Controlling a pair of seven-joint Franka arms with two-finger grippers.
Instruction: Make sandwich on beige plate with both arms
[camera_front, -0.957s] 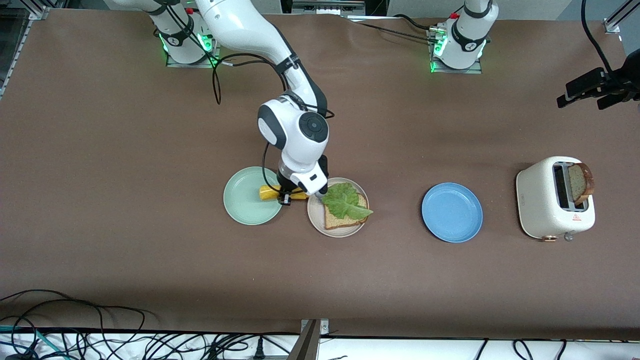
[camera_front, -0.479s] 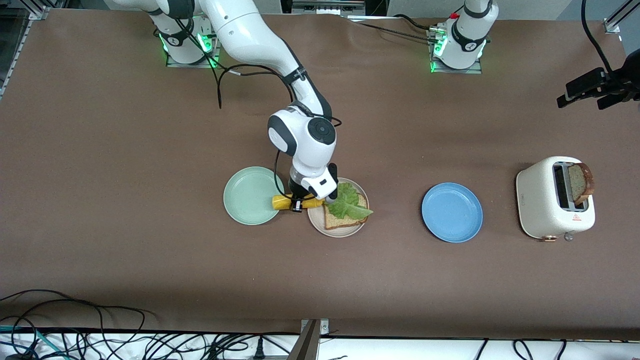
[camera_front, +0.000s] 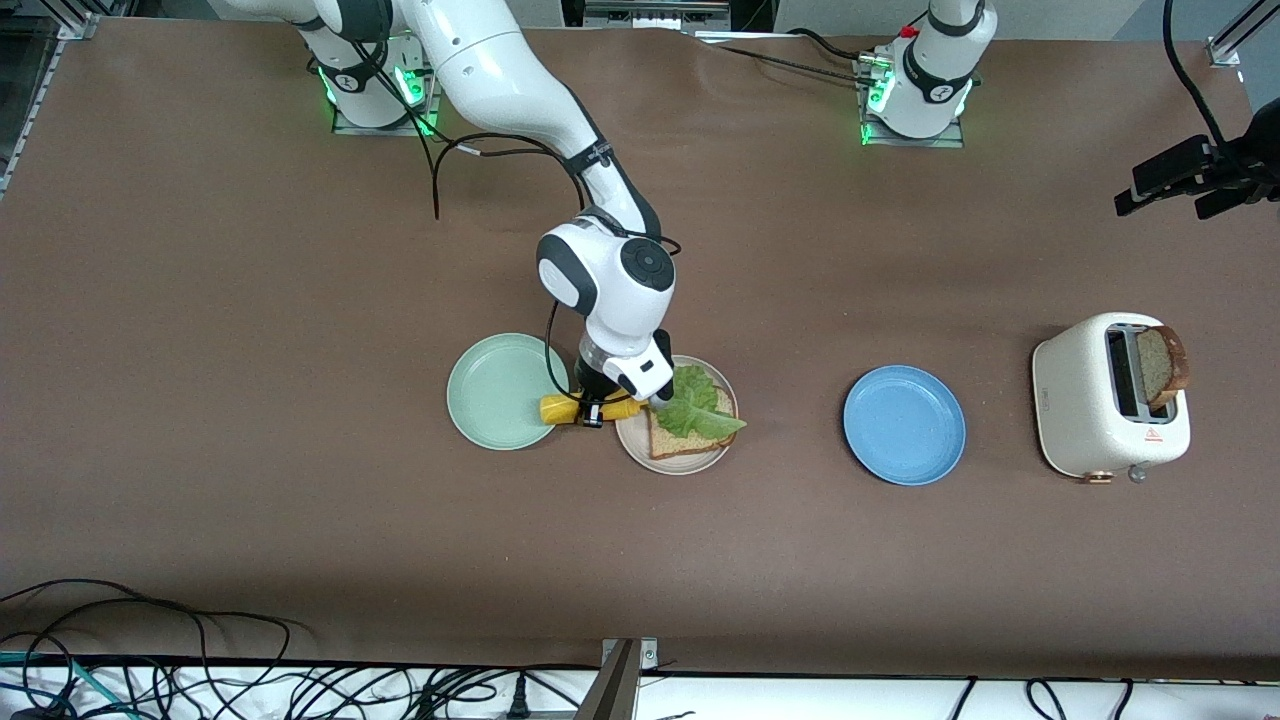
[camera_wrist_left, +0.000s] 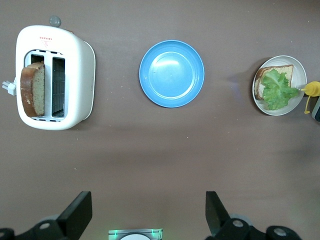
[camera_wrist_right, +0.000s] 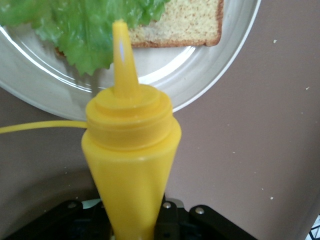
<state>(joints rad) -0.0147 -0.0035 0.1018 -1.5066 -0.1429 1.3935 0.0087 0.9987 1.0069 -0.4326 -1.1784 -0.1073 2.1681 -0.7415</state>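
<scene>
Right claw (camera_front: 592, 408): clamped on a yellow squeeze bottle (camera_front: 580, 408), held level, low over the gap between the mint green plate (camera_front: 497, 391) and the beige plate (camera_front: 680, 458). Nozzle (camera_wrist_right: 122, 55) points at the beige plate, tip over its rim, close to the lettuce edge. Bottle carries no label that can be seen.

Beige plate: mid-table, beside the mint green plate on the side toward the left arm's end. On it one slice of brown-crusted bread (camera_front: 690, 437), a ruffled lettuce leaf (camera_front: 693, 405) on top, covering most of the slice.

Blue plate (camera_front: 904, 425): bare, between beige plate and toaster (camera_front: 1088, 410).

Toaster: cream white, at the left arm's end of the table. Second bread slice (camera_front: 1160, 365) stands up out of one slot. Small red marking on its side and red print on top by the slots, too small to read.

Left claw (camera_wrist_left: 145, 212): fingers spread wide, gripping nothing, high over the table; that arm waits.
</scene>
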